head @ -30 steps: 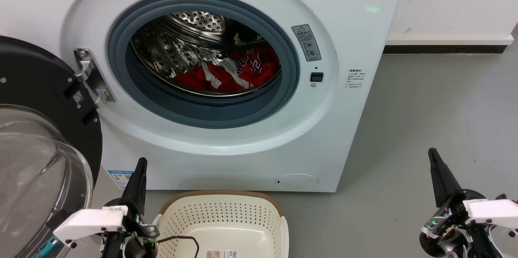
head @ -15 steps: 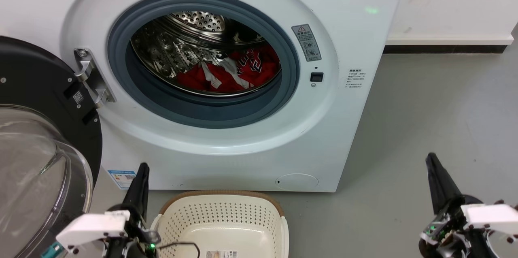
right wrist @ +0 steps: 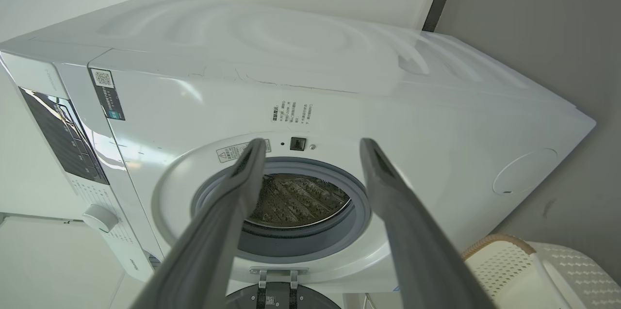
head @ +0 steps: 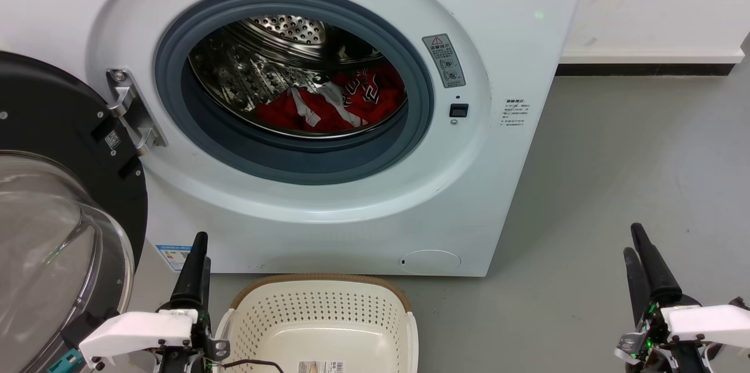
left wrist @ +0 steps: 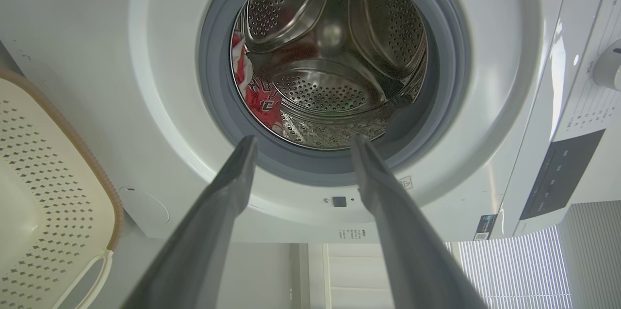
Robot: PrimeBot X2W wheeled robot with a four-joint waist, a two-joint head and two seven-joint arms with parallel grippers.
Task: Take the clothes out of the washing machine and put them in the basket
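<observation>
Little has changed. The left gripper (head: 198,239) at 7 o'clock and the right gripper (head: 631,239) at 5 o'clock both barely shifted and twisted slightly. Both have fingers wide and empty. The clothes (head: 328,108) stay in the machine (head: 504,39) at 12, and the basket (head: 322,280) at 6 holds nothing. Reaching seems not yet begun.

Left jaws: two long dark tapered prongs, matte grey in the wrist view. Behind them is an angular white housing (head: 137,329) with small dark screws. A thin black cable (head: 252,364) loops beside it and a teal connector (head: 61,360) sits below. Right jaws: same dark tapered pair. Behind them, a white cover (head: 706,319), a green light (head: 649,308) and a silver bracket (head: 628,353).
</observation>
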